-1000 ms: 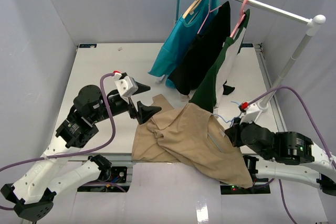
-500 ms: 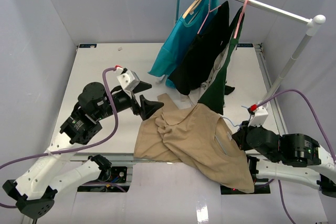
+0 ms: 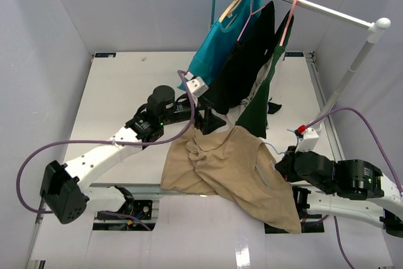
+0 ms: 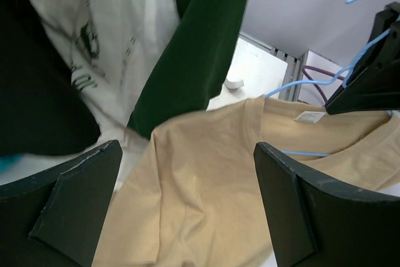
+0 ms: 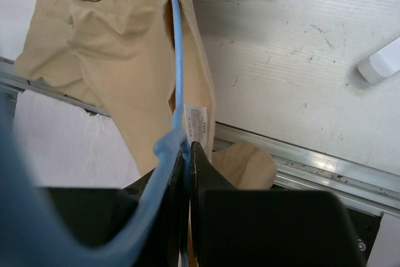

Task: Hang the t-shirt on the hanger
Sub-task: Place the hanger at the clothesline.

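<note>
Across the table (image 3: 113, 86), the left arm (image 3: 126, 140) has swung to the t-shirt (image 3: 227, 168).

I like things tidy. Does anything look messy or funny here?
Yes. The t-shirt lies crumpled, part of it drooping over the near edge of the table, with the hanger poking into its neck.

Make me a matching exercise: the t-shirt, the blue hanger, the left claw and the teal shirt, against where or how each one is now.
Column A
1. t-shirt
2. hanger
3. left claw
4. teal shirt

Column B
a. open, holding nothing
b. clamped in the shut right claw
c. hanging from the rail
d. spilling over the table's near edge

Pairs: 1-d, 2-b, 3-a, 4-c
</note>
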